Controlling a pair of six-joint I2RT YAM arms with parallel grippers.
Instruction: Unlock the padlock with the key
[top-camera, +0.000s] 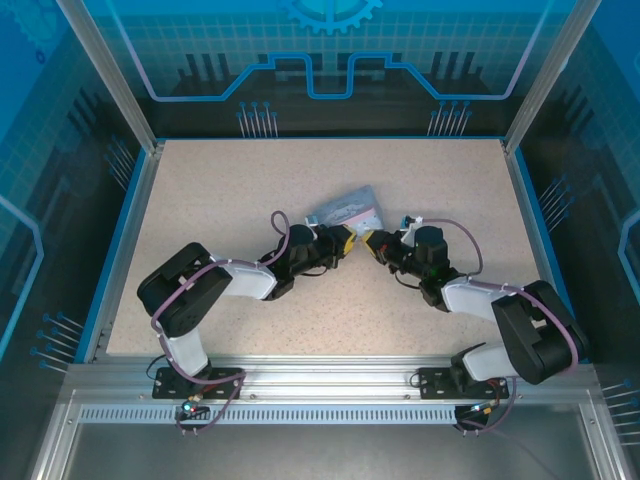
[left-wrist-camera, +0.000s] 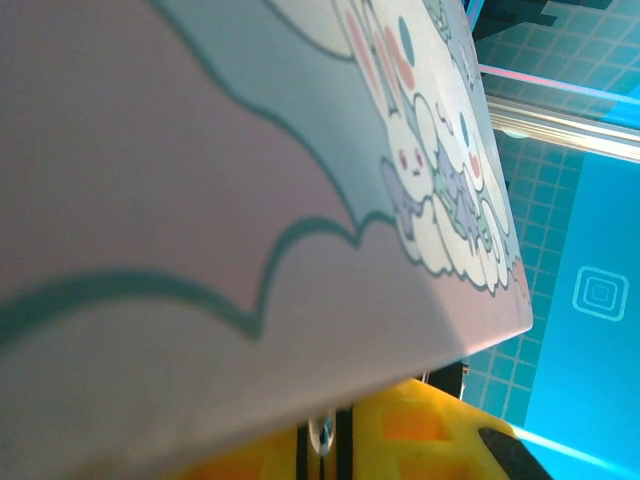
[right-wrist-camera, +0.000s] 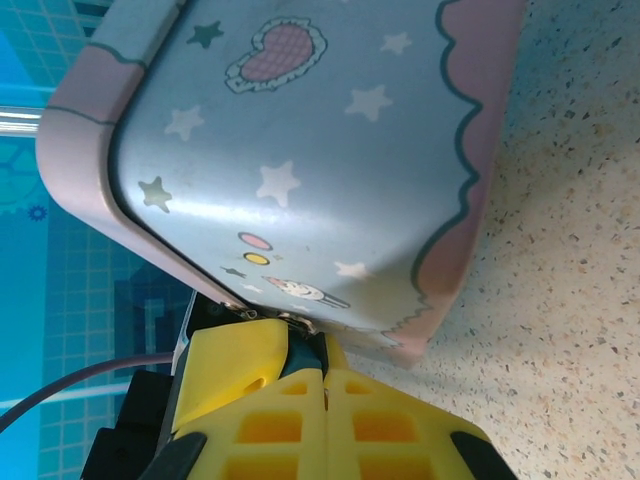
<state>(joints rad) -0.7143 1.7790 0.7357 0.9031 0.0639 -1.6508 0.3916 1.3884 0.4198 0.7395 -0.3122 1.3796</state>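
The pale-blue tin (top-camera: 345, 208) with the cartoon dog lies in the middle of the table, and both grippers meet at its near edge. My left gripper (top-camera: 347, 240) is shut on a tiny silvery metal piece (left-wrist-camera: 322, 437) right under the tin's (left-wrist-camera: 200, 200) rim, which I take for the padlock. My right gripper (right-wrist-camera: 327, 378) is shut, its tips against the tin's (right-wrist-camera: 300, 130) metal hasp (right-wrist-camera: 295, 322) and beside the left gripper's yellow finger (right-wrist-camera: 235, 365). A dark piece (right-wrist-camera: 305, 352) sits between them. I cannot make out the key.
Speckled beige tabletop (top-camera: 250, 180) lies all round the tin, with a blue rim and aluminium posts at the edges. The two forearms (top-camera: 250, 280) (top-camera: 470, 295) slope inward from the near corners toward the tin.
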